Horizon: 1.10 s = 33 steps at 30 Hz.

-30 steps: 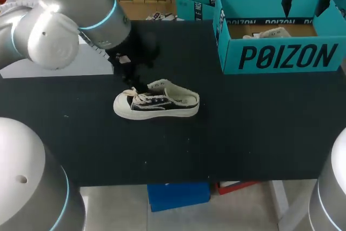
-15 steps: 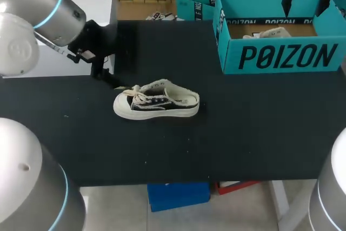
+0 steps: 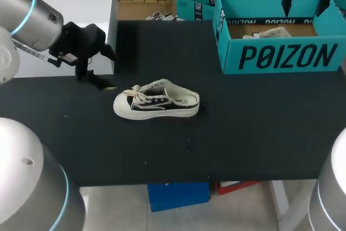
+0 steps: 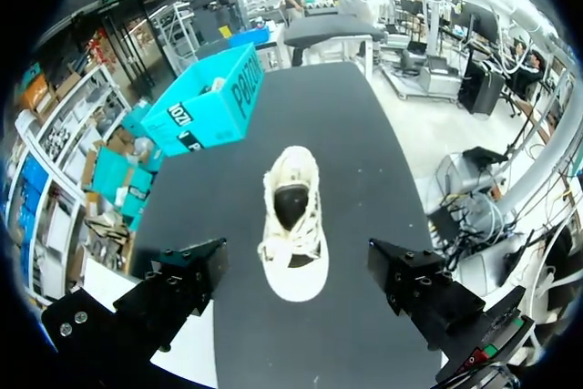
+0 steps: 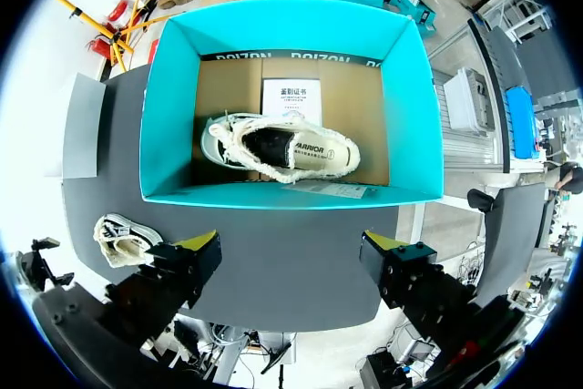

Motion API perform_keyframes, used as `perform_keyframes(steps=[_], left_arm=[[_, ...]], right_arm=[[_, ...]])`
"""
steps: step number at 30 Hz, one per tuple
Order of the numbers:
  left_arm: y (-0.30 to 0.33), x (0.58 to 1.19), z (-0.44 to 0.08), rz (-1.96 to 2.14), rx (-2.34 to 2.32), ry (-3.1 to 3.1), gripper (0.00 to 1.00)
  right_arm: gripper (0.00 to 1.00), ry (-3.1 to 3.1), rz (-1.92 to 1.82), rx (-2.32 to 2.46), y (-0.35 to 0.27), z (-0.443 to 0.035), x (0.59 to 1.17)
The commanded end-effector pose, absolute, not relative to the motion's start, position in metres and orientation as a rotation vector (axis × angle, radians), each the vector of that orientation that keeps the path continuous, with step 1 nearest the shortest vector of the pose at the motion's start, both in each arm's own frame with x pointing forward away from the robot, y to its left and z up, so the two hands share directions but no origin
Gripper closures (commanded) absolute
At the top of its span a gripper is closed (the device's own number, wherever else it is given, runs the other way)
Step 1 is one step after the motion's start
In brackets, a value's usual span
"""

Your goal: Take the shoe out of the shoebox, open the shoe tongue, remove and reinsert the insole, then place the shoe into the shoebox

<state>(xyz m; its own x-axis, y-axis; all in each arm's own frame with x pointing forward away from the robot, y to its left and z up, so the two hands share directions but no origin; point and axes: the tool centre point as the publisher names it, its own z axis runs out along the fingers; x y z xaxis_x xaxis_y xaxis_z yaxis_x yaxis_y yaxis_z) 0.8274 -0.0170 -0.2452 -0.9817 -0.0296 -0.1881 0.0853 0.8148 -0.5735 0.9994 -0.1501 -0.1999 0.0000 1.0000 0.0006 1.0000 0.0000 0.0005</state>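
On the black table [image 3: 243, 133], near centre, the shoe [image 3: 157, 104] sits upright, toe to 9 o'clock, outside the shoebox [image 3: 281, 58] at its 2 o'clock. Left gripper [image 4: 293, 266] is off the toe at 10 o'clock, fingers spread, empty. Right gripper [image 5: 291, 243] is spread above the box, which holds a second shoe [image 5: 278, 148]. Judged light, with soft canvas and a stiff sole: you'd pinch the upper's rim behind the laces [image 3: 141, 98] and steady the heel

Robotics laboratory, evidenced by two grey industrial arms, left arm [image 3: 27, 12] and right arm [image 3: 333, 187], stationed at one black-topped table [image 3: 248, 133], teal shoebox [image 3: 281, 58] at its far right corner, single shoe [image 3: 157, 104] laid near the middle.
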Motion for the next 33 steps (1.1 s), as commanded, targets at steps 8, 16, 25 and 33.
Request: perform_keyframes(steps=[8,16,25,33], left_arm=[[-0.011,0.819,-0.242,-0.886,0.032,2.811,0.00],[-0.011,0.819,-0.242,-0.886,0.032,2.811,0.00],[-0.011,0.819,-0.242,-0.886,0.032,2.811,0.00],[-0.011,0.819,-0.242,-0.886,0.032,2.811,0.00]], right_arm=[[0.00,-2.221,0.000,-2.221,-0.150,-0.200,1.000],[0.00,-2.670,-0.184,-1.962,-0.123,-0.164,1.001],[0.00,-3.131,-0.414,-1.265,-0.066,-0.151,0.941],[0.00,-3.236,-0.427,-0.958,-0.043,-0.150,0.914]])
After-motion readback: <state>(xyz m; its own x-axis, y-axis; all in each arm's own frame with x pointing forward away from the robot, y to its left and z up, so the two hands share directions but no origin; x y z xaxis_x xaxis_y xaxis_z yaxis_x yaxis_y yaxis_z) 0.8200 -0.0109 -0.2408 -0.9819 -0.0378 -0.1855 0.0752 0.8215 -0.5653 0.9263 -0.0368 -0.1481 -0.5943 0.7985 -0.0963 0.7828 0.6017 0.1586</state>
